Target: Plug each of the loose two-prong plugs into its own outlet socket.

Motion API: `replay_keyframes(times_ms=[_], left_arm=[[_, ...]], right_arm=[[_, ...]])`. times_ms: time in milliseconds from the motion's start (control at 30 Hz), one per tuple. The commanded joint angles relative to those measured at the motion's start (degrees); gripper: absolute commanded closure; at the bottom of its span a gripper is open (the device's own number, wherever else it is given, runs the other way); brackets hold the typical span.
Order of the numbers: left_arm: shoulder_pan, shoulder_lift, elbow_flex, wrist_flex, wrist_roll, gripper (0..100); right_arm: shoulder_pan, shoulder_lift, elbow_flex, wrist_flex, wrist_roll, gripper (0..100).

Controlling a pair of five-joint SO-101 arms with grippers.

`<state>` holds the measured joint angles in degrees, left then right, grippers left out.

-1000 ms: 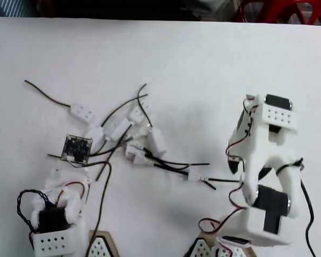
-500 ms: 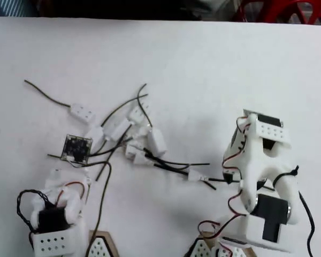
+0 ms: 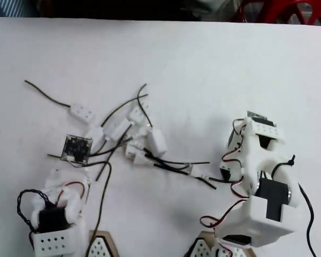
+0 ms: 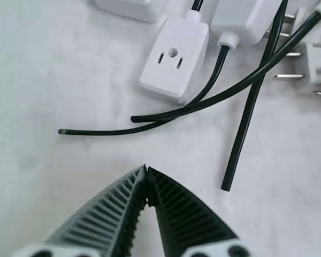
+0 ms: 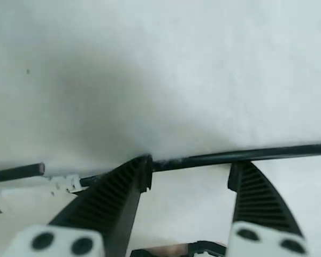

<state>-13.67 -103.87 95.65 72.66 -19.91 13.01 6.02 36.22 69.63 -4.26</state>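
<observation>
At 4 o'clock on the table, the right gripper sits open over a black cord, likely to grab it. At 7 o'clock, the left gripper is closed and empty.

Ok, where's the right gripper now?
The right gripper is at the table's right side in the high view, just right of the cable tangle, its open fingers over a black cord.
</observation>
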Motion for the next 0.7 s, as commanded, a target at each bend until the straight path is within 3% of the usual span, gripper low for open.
replay_keyframes(times_ms=[0,133,333,667], left_arm=[[-0.7,0.0,-1.2,0.8,-0.4,98],[-0.7,0.0,-1.2,0.8,-0.4,98],[-0.7,0.0,-1.2,0.8,-0.4,98],[-0.7,0.0,-1.2,0.8,-0.4,98]], right_arm=[[0.2,0.9,-2.6,-3.5,-0.4,76.5],[0.5,1.0,-3.3,-3.5,-0.4,78.4],[0.1,1.4,-8.1,-4.2,0.1,98.8],[0.2,1.4,-22.0,-4.3,0.2,98.1]])
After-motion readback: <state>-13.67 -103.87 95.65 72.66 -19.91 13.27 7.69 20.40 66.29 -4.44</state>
